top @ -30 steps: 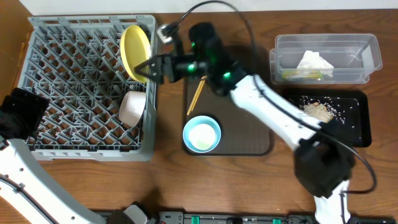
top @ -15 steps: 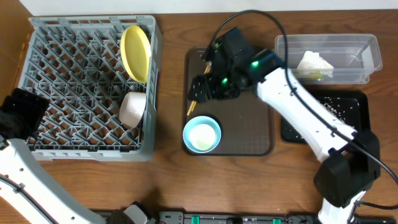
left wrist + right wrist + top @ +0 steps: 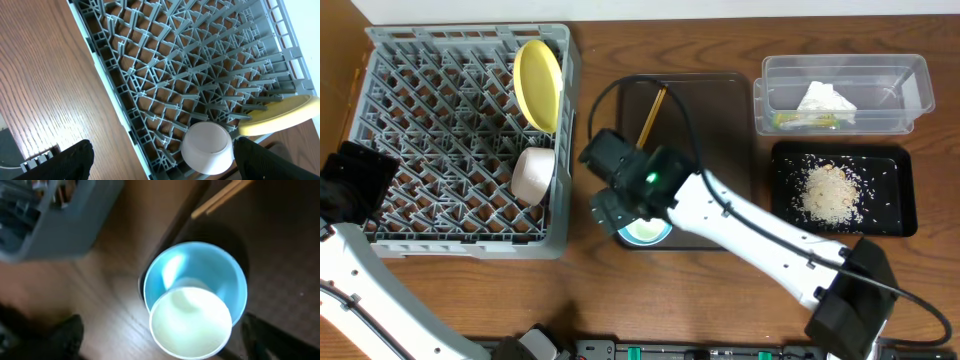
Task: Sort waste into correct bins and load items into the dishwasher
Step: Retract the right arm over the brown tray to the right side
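The grey dishwasher rack (image 3: 440,140) (image 3: 200,60) holds the upright yellow plate (image 3: 538,85) (image 3: 285,114) and the cream cup (image 3: 533,175) (image 3: 207,148) lying on its side. My right gripper (image 3: 630,215) (image 3: 162,340) hangs open just above the light blue bowl (image 3: 646,233) (image 3: 200,262), one finger on each side, touching nothing. A white bowl (image 3: 190,322) sits nested in the blue one. Chopsticks (image 3: 652,113) (image 3: 222,197) lie behind the bowls. My left gripper (image 3: 360,185) (image 3: 165,162) is open over the rack's left edge, empty.
The bowls and chopsticks rest on a dark brown serving tray (image 3: 720,110). At the right, a clear tub (image 3: 910,95) holds white paper (image 3: 825,100) and a green wrapper (image 3: 805,121). A black tray (image 3: 890,190) in front of it holds rice scraps (image 3: 830,193).
My right arm swung away from the yellow plate in the rack, crossed the brown tray and came down over the blue bowl, jaws opening wider. The left arm stayed still.
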You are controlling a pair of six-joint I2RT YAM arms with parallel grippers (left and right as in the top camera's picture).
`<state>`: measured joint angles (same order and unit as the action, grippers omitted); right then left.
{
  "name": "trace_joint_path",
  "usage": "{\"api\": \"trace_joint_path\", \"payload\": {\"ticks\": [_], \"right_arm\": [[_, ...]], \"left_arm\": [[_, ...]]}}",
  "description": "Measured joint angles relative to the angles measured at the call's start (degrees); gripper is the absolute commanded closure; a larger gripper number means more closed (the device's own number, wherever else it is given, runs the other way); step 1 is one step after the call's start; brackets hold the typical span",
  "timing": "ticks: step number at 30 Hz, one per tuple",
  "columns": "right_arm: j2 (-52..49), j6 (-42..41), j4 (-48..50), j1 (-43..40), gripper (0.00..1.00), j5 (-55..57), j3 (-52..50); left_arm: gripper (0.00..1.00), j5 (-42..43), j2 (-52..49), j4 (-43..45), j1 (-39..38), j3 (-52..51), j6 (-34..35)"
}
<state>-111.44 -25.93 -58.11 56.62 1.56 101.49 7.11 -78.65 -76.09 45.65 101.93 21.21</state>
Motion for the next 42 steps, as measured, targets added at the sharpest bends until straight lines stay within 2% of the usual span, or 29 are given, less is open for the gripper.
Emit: {"api": "trace_joint_path", "payload": {"ticks": [8,10,11,12,15,21,22,29,31,32,33,42], "right_arm": [[-4.87,-1.66,3.34,2.95,0.02,4.66,0.0],[-5.84,-1.7,3.34,3.43,0.14,4.9,0.0],[-6.21,-1.68,3.32,3.65,0.28,4.94,0.0],[-6.38,-2.01,3.28,3.76,0.32,5.05,0.0],[-6.6,-2.36,2.56,3.8,0.33,5.35,0.0],[-6.6,-3.04,2.16,3.8,0.32,5.9,0.0],[-6.6,-3.21,2.16,3.8,0.28,6.05,0.0],[-6.25,-3.63,1.84,3.04,0.25,7.23,0.17],[-5.2,-3.63,0.9,1.97,0.2,7.23,0.44],[-3.74,-3.63,0.35,0.85,0.15,7.28,0.57],[-2.49,-3.56,-0.07,-0.07,0.01,7.26,0.7],[11.1,-3.78,-6.43,-17.59,0.01,7.8,2.78]], "left_arm": [[0.09,0.0,0.0,-0.02,0.0,0.0,0.0],[0.09,0.0,0.0,-0.02,0.0,0.0,0.0],[0.09,0.0,0.0,-0.02,0.0,0.0,0.0],[0.09,0.0,0.0,-0.02,0.0,0.0,0.0],[0.09,0.0,0.0,-0.02,0.0,0.0,0.0],[0.09,0.0,0.0,-0.02,0.0,0.0,0.0],[0.09,0.0,0.0,-0.02,0.0,0.0,0.0],[0.09,0.0,0.0,-0.02,0.0,0.0,0.0],[0.09,0.0,0.0,-0.02,0.0,0.0,0.0],[0.09,0.0,0.0,-0.02,0.0,0.0,0.0],[0.09,0.0,0.0,-0.02,0.0,0.0,0.0],[0.09,-0.02,0.0,-0.02,0.0,0.0,0.0]]}}
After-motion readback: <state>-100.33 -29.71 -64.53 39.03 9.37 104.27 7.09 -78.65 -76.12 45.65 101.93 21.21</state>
